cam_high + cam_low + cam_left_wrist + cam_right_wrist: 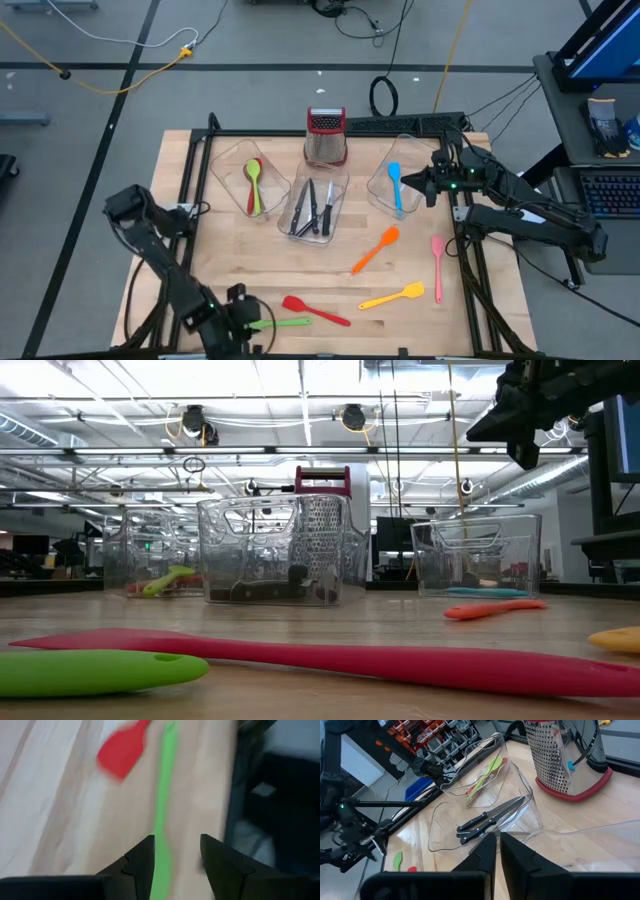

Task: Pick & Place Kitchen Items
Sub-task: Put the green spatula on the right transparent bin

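A green spatula [285, 322] lies flat on the table near its front edge, with a red spatula [315, 310] beside it. My left gripper [243, 318] stands open at the green spatula's head end. In the left wrist view the green head lies between the fingers of this gripper [177, 840], closer to one of them, and shows no contact. A yellow [392, 297], an orange [375, 250] and a pink spatula [438, 268] lie on the table's right half. My right gripper [498, 836] hangs shut and empty above the right tub [385, 195].
Three clear tubs stand in a row at the back. The left one [238, 160] holds a red and a green spoon, the middle one [335, 225] black-handled knives, and the right one a blue spatula [396, 188]. A steel grater [326, 135] stands behind them. Dark frame rails run along both table sides.
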Controlling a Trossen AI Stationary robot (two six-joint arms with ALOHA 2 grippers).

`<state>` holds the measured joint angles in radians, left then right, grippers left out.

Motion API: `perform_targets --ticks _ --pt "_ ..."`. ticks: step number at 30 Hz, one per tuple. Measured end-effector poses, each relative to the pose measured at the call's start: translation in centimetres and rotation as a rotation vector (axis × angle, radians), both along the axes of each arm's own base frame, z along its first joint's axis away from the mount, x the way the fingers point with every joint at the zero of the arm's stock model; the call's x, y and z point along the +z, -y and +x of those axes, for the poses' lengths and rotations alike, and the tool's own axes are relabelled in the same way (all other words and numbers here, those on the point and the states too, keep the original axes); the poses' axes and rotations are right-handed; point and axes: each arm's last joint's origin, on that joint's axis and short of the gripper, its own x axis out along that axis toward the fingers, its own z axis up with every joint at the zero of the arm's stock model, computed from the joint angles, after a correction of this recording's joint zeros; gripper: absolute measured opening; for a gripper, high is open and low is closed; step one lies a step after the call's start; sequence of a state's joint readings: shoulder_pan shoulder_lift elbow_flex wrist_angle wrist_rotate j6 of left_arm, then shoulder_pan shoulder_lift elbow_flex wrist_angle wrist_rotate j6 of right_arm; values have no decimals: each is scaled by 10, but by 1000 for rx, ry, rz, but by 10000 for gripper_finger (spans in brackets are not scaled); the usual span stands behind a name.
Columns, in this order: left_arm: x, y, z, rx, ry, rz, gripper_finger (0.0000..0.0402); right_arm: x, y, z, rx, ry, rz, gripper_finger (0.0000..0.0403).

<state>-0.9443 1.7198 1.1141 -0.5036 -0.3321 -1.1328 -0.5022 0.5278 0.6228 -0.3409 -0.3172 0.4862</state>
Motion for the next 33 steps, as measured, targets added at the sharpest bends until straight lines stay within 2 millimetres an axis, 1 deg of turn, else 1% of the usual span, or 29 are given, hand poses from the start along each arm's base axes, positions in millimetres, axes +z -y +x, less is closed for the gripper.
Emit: perform_targets --ticks 4,8,12,16,19,22,27,30,33 --pt "-13 11 3 -32 -89 7 159 0 0 0 -1 0 2 18" --pt "-25 14 3 -12 -174 -36 159 0 0 0 -5 2 11 18" --pt "-25 13 2 49 -211 -61 159 0 0 0 -9 4 23 18" --pt "-25 14 1 65 -215 -70 163 0 0 0 -9 4 24 18" --pt "-26 14 0 75 -218 -70 185 0 0 0 -9 4 23 18" --pt "-26 13 0 80 -208 -56 220 0 0 0 -9 4 23 18" --pt "-26 13 0 -7 -189 -7 273 0 0 0 2 -1 -9 18" --pt "-26 12 0 -30 -187 9 291 0 0 0 14 -8 -48 18" --pt "-27 11 -1 -34 -195 29 295 0 0 0 33 -18 -104 18"
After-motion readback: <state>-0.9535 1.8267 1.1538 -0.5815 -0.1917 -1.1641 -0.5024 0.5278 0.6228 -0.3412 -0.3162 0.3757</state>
